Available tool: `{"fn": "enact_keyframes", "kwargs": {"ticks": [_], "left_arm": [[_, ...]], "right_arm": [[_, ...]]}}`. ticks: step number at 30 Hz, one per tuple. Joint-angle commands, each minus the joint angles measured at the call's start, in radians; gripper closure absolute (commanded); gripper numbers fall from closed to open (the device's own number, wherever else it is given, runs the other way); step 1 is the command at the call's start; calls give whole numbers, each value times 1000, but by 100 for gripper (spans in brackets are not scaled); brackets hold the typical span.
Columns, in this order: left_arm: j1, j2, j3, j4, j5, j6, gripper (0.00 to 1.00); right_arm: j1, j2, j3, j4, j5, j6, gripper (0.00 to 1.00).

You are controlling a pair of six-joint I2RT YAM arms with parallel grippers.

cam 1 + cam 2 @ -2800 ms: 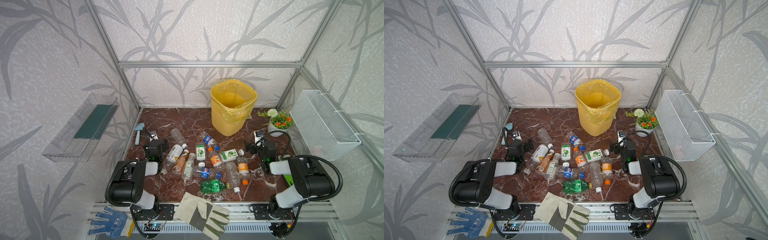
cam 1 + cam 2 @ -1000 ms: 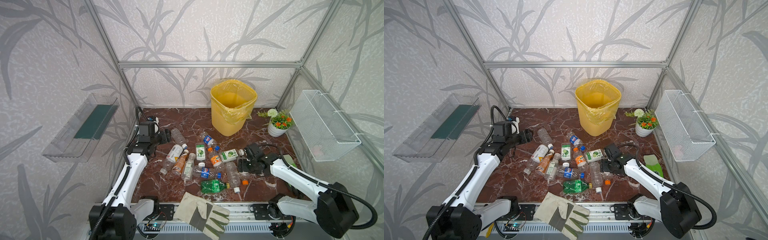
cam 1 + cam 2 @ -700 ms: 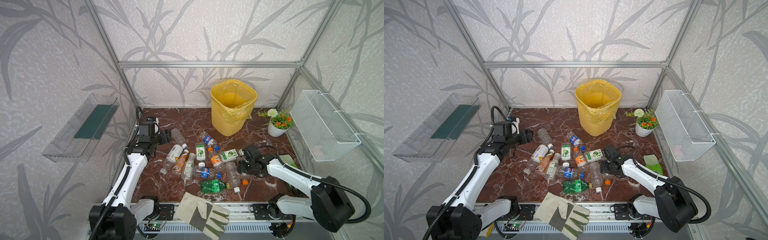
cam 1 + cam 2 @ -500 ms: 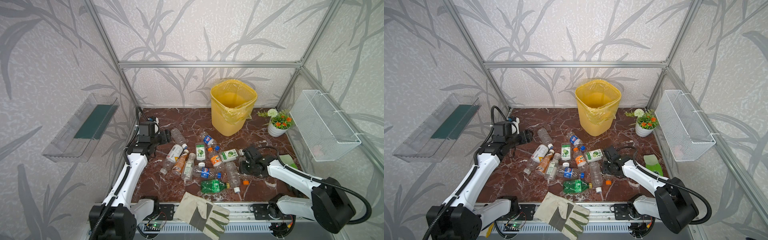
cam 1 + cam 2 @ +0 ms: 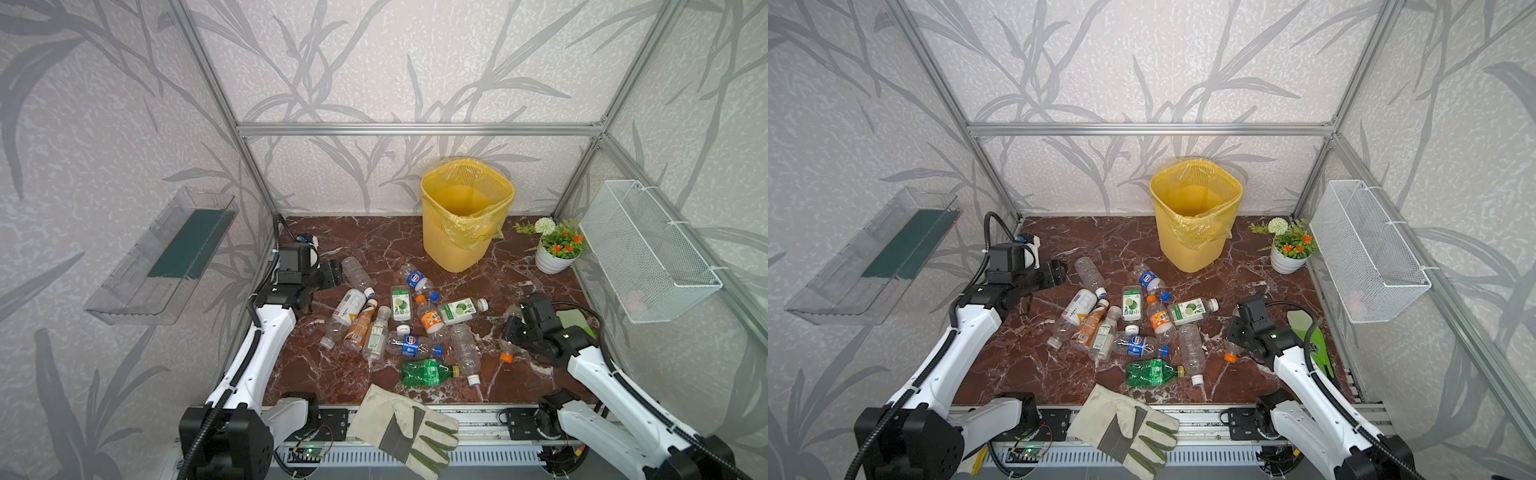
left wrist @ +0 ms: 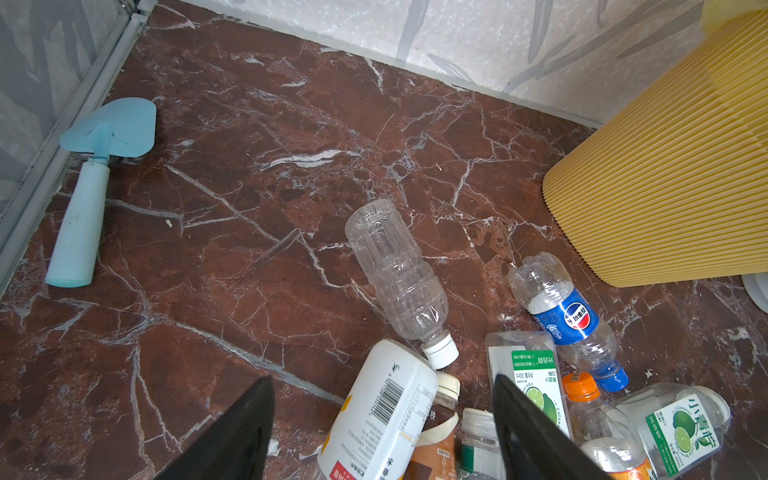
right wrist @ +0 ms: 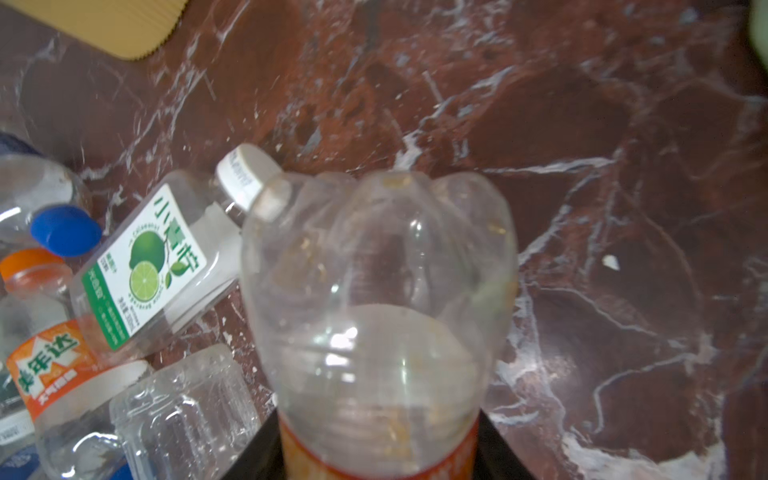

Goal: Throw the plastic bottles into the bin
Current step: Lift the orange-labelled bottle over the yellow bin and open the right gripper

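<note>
While my right gripper [image 5: 514, 333] is clamped on an orange-capped bottle [image 7: 378, 291] at the right side of the marble floor [image 5: 374, 241], the left gripper [image 6: 382, 380] hangs with jaws apart over the other bottles [image 5: 376, 328] (a loose heap lying mid-floor). I see the bin [image 5: 465, 245] upright near the back wall [image 5: 374, 174], apart from them.

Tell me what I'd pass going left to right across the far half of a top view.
Clear wall tray → left gripper → yellow bin → potted flowers → white wire basket
</note>
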Motion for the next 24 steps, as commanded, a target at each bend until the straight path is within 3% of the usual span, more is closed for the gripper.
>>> {"fn": "enact_keyframes", "kwargs": {"ticks": [1,4,8,9,11,13,15,19,24], "left_arm": [[-3,14,21,11,14,-2,18],[-2,23,30,13,12,-2,18],[-1,15,36,4,14,3,18],[0,8,32,-1,9,2,18],[-3,-14,19,-12,-3,-6,18],[-6,-39,5,-35,3,-22,14],[-6,-80,-31,-48,0,-53,6],[-6,-142,-99,-40,3,-117,4],[-8,-122,-119,-95,30,-175,4]], "right_arm": [[-55,-39,84,-50,-61,-58,50],[-60,70,406,-20,-77,-176,51],[-60,419,1032,48,-257,-182,50],[-60,487,1150,92,-285,-169,42],[-77,611,1353,70,-275,-178,4],[-124,722,1497,-42,-371,-171,1],[-151,733,1460,-75,-448,-184,1],[-203,539,1019,198,-413,-113,1],[-261,373,766,209,-344,-159,1]]}}
